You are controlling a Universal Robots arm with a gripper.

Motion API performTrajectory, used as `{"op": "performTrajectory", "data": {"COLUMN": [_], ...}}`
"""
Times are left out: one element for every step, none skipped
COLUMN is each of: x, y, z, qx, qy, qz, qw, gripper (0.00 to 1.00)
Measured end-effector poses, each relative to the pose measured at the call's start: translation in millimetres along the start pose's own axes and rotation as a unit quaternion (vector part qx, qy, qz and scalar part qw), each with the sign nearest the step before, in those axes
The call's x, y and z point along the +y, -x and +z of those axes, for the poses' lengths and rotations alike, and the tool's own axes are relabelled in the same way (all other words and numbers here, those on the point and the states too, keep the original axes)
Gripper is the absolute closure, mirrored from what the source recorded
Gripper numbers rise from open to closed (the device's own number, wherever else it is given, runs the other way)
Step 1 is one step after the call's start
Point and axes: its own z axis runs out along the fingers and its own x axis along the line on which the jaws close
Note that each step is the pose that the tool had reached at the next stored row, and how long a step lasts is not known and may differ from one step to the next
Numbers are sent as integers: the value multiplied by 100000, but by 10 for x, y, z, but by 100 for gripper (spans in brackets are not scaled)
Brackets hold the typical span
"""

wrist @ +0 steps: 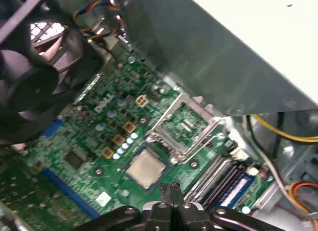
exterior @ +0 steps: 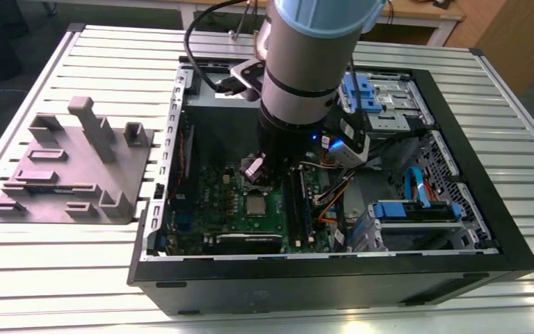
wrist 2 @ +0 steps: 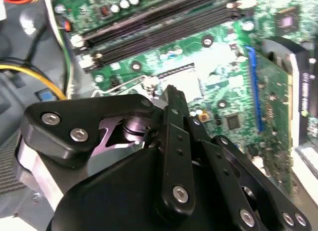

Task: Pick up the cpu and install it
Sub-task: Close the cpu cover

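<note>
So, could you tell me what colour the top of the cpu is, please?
Silvery-grey metal; the cpu shows best in the first wrist view.

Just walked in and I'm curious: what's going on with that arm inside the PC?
The robot arm is reaching down into the open computer case, over the green motherboard. The cpu lies flat in its socket on the board, and the hinged metal frame is swung open beside it. The claw hangs close above the cpu with its fingers together, gripping nothing.
</note>
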Motion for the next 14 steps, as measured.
{"op": "performTrajectory", "data": {"x": [-10,-20,-30,-41,-51,-61,-70,-77,-78,-79,-79,-80,-80,-80], "y": [12,25,37,49,61,74,87,97,99,98,98,98,98,98], "z": [0,1,1,1,2,4,7,16,25,31,36,41,46,51], "qx": [-391,-788,-1178,-1565,-1933,-2212,-2404,-2482,-2470,-2408,-2326,-2247,-2168,-2115], "qy": [538,1080,1615,2141,2641,3044,3330,3477,3535,3598,3647,3705,3756,3805], "qz": [-101,-208,-314,-423,-528,-632,-735,-898,-1227,-1961,-2863,-3753,-4638,-5338], "qw": [99998,99991,99980,99964,99945,99927,99913,99905,99899,99887,99865,99836,99798,99763], "gripper": [90,90,90,90,90,90,90,90,90,90,90,90,90,90]}}
